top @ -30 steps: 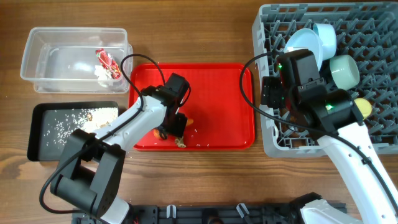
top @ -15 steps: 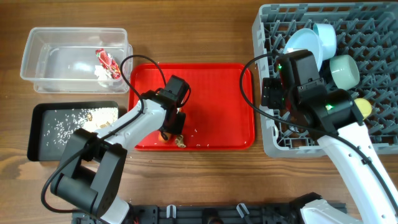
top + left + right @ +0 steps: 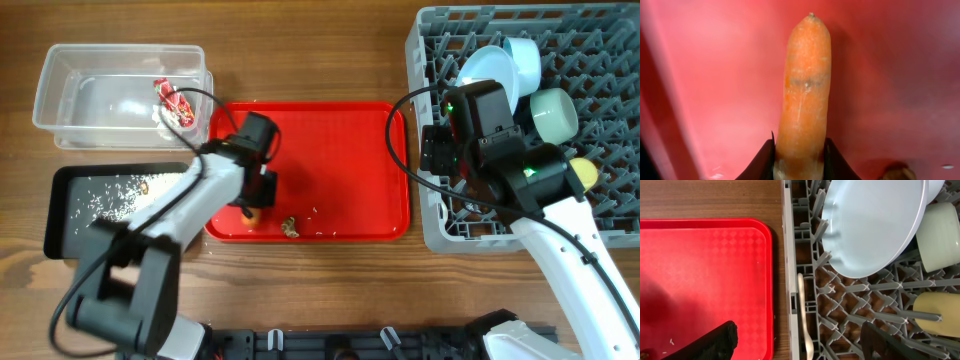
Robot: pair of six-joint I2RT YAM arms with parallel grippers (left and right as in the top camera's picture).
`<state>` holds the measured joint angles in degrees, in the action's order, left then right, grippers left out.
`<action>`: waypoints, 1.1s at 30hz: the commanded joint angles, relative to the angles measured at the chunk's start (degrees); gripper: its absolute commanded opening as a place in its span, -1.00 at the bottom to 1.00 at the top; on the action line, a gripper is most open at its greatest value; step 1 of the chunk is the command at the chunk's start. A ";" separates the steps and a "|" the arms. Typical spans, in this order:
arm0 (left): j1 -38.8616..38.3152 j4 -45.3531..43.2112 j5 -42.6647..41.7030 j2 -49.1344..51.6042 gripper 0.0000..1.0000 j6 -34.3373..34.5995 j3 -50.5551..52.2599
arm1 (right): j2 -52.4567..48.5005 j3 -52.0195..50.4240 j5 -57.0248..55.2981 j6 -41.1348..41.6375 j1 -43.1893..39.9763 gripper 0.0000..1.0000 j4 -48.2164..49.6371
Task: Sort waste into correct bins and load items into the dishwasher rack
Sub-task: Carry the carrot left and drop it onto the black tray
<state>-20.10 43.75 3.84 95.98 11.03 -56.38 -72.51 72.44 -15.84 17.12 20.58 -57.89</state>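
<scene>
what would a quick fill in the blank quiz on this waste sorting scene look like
1. The left tool is shut on the orange ____.
2. The red wrapper lies in the clear ____.
3. The rice is scattered in the shallow ____ tray.
4. The yellow cup sits in the grey dishwasher ____.
Missing words: carrot; tub; black; rack.

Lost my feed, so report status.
Left gripper shut on carrot, over red tray. Right gripper open, empty, at rack edge. Brown scrap beside carrot.
</scene>
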 commanded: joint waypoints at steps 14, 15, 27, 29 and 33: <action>40.94 3.61 0.76 -17.46 -0.92 13.68 -2.21 | 0.33 -0.15 0.31 0.90 -0.07 0.62 -0.33; 43.25 2.86 0.76 -16.46 -0.92 13.97 -1.88 | 0.33 -0.15 0.31 0.87 -0.07 0.61 -0.35; 53.62 -3.76 0.76 0.48 -0.85 15.39 -0.24 | 0.33 -0.15 0.28 0.87 -0.07 0.62 -0.46; 53.62 -3.74 0.76 2.54 -0.86 15.39 -0.24 | 0.33 -0.15 0.26 0.81 -0.07 0.62 -0.48; 53.62 -3.76 0.74 3.34 -0.52 15.37 -0.24 | 0.33 -0.15 0.26 0.55 -0.07 0.62 -0.48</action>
<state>33.23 40.21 4.64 98.87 25.67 -57.06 -72.51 72.44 -15.84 17.12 20.58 -58.28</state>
